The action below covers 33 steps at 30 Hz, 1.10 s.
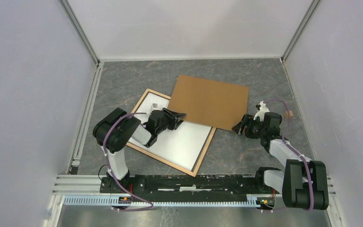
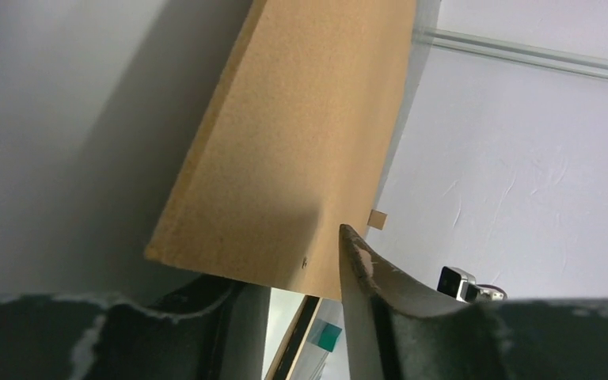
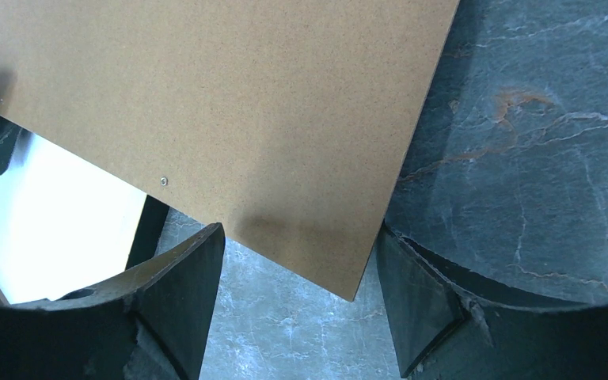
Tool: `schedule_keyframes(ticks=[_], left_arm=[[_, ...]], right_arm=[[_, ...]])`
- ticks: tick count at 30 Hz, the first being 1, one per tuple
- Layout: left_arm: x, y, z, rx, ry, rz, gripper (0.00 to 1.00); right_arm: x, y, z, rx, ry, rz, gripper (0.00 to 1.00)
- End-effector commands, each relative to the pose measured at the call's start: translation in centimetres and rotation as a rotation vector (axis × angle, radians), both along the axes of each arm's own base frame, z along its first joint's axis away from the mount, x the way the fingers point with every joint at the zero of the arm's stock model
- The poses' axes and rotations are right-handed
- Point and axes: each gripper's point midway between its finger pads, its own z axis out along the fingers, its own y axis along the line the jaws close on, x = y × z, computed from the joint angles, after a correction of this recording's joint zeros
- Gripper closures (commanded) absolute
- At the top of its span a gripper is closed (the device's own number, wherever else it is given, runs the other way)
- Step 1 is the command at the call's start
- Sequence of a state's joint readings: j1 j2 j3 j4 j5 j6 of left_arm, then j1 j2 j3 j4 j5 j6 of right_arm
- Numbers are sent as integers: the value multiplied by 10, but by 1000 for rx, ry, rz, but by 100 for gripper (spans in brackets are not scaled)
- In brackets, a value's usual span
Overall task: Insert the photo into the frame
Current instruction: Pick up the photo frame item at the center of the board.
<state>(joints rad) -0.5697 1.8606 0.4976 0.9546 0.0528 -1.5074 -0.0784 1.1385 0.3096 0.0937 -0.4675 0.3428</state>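
The frame [image 1: 206, 151] lies flat, tan rails up. A white sheet [image 1: 179, 139], the photo with its plain back up, lies inside the rails; its print is hidden. A brown backing board [image 1: 212, 101] overlaps the frame's far right corner. My left gripper [image 1: 178, 118] is open over the photo at the board's near left corner; in the left wrist view the board's edge sits between the gripper's fingers. My right gripper [image 1: 240, 127] is open at the board's near right corner; in the right wrist view that corner [image 3: 245, 103] points into the gripper [image 3: 297, 277] without touching a finger.
White walls close in the dark marbled table [image 1: 246, 156] on three sides. A metal rail [image 1: 194, 182] with the arm bases runs along the near edge. The frame's black edge [image 3: 146, 229] and the white photo [image 3: 55, 214] show left of my right fingers.
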Motion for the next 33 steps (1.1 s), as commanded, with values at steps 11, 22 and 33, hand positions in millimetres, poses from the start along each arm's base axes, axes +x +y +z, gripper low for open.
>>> schedule_keyframes(ticks=[11, 22, 33], left_arm=[[14, 8, 37, -82, -59, 53, 85], [13, 34, 111, 88, -150, 6, 96], [7, 35, 193, 184, -211, -65, 98]], right_arm=[[1, 1, 9, -22, -44, 21, 25], [0, -16, 30, -155, -75, -8, 22], [11, 8, 144, -376, -350, 124, 17]])
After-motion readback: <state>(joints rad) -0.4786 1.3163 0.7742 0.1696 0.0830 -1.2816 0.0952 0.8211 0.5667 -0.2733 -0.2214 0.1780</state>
